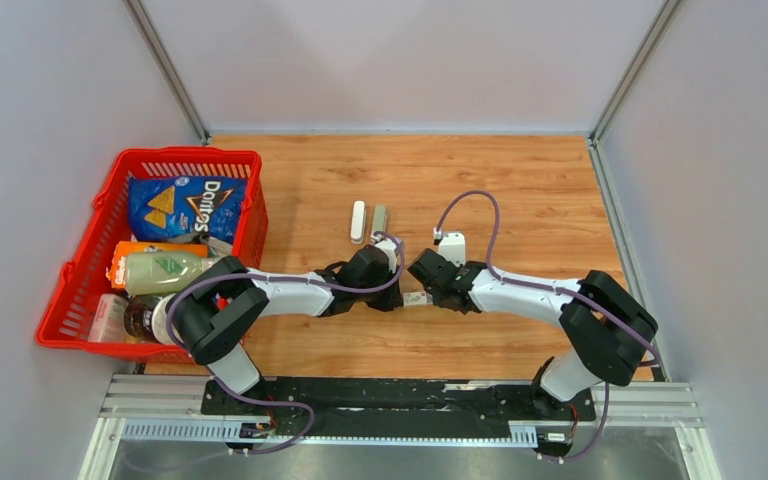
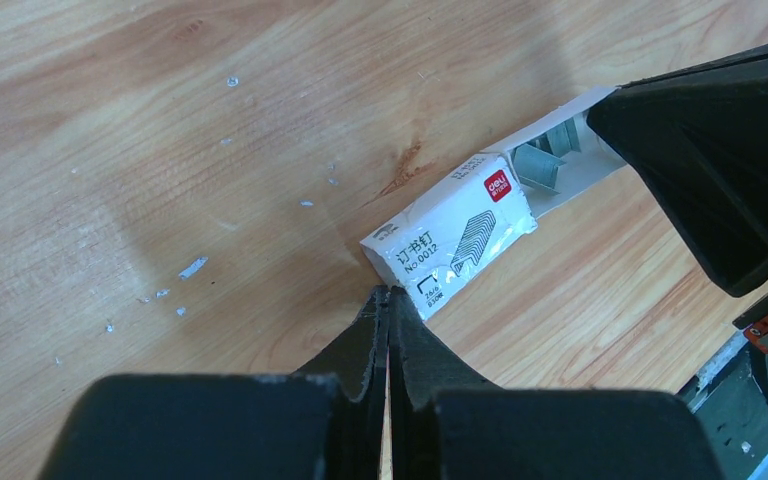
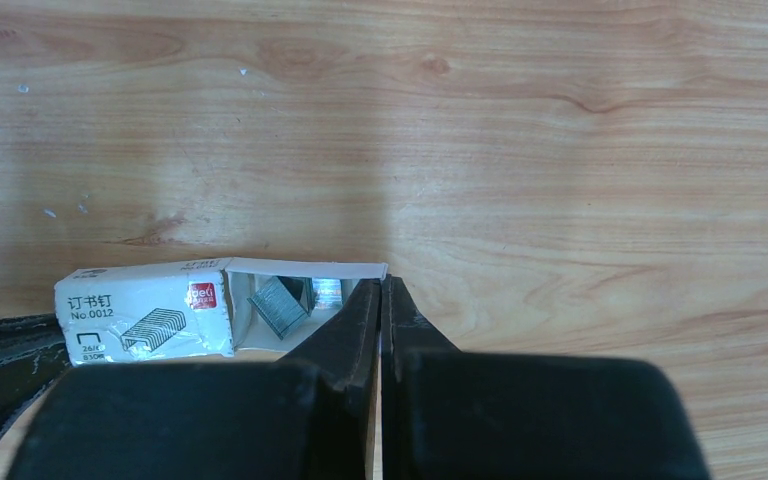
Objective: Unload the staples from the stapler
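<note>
One wooden desk is seen under both arms, w/ a red basket set at its left edge; a blue Doritos bag and bottles are packed inside it. L hand and R hand are brought tip to tip near the desk's front centre, w/ a small white staple box laid flat between them. Both hands are shown fully closed, jaws pressed together. L tips are met by the box's closed corner, R tips by the end wall of its slid-out inner tray. Whether any card is pinched can't be told. Behind the hands, two stapler-shaped bars are laid side by side, apart from the box: a white bar and a grey-green bar. The staples are seen as grey strips inside the open tray, just beside the R tips. Tiny silvery specks are scattered on the desk left of the box.
</note>
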Controlling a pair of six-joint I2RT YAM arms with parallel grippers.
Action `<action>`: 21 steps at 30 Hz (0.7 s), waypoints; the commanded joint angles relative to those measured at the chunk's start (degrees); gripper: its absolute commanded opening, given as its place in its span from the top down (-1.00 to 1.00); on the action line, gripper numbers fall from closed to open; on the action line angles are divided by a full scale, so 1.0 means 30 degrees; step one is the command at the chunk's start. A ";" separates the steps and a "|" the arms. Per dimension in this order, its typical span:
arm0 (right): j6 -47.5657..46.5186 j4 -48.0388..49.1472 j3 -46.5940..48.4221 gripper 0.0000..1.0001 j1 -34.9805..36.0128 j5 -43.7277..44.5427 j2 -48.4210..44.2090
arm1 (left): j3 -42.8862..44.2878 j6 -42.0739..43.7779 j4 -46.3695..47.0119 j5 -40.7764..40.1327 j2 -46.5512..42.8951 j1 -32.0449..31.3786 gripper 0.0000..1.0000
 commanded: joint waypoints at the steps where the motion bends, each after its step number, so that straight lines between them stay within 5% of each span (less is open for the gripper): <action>1: 0.0018 0.0859 0.0600 1.00 0.0094 0.0152 0.0158 | 0.0368 0.0314 -0.0418 -0.0148 0.0368 -0.0056 1.00; 21: -0.0598 0.1798 -0.1597 1.00 0.0620 -0.0904 -0.1217 | 0.0075 0.0373 -0.0507 -0.0206 0.0397 -0.0027 1.00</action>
